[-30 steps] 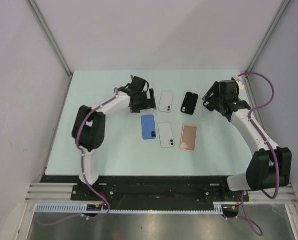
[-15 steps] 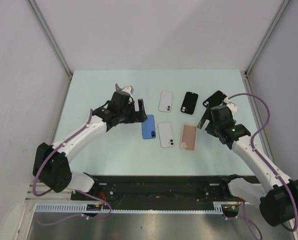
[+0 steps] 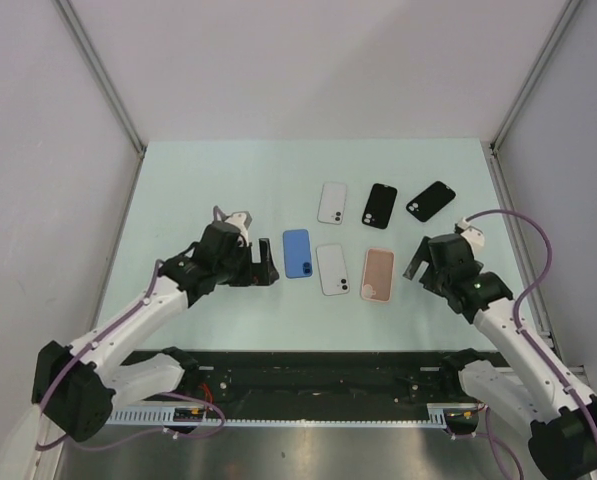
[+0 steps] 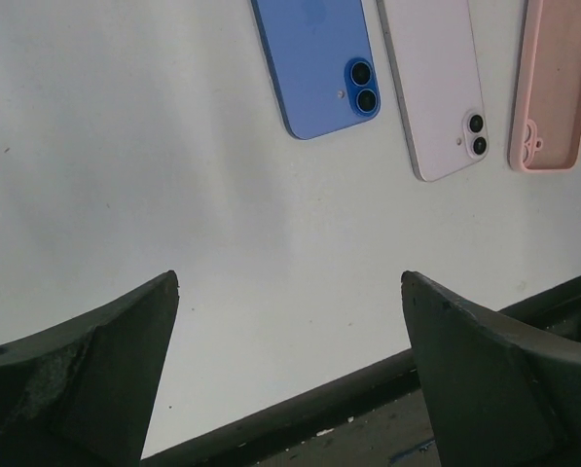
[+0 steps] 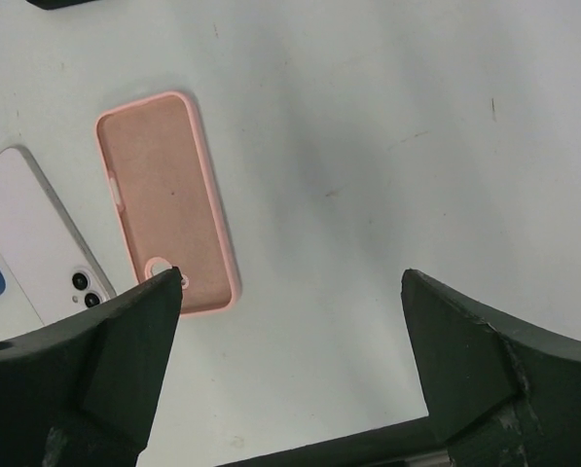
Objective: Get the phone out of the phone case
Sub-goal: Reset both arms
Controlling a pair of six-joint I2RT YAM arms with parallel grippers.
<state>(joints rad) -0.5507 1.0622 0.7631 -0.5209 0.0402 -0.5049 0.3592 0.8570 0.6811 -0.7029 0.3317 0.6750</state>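
Six flat things lie in two rows on the pale table. The back row holds a white phone (image 3: 332,203) and two black ones, one in the middle (image 3: 380,206) and one at the right (image 3: 430,201). I cannot tell whether either black one is a cased phone or an empty case. The front row holds a blue phone (image 3: 297,253) (image 4: 314,63), a white phone (image 3: 332,270) (image 4: 431,88) and an empty pink case (image 3: 378,274) (image 5: 165,199), inside up. My left gripper (image 3: 266,262) (image 4: 290,282) hangs open left of the blue phone. My right gripper (image 3: 415,262) (image 5: 290,277) hangs open right of the pink case.
The table's near edge with its black rail (image 4: 300,413) lies just below both grippers in the wrist views. Grey walls stand along the table's left, back and right sides, with the right table edge (image 3: 508,230) near the right arm.
Both arms have drawn back from the back row toward the near edge. The right black thing, under the right gripper a second ago, now lies uncovered. Both grippers stayed open.
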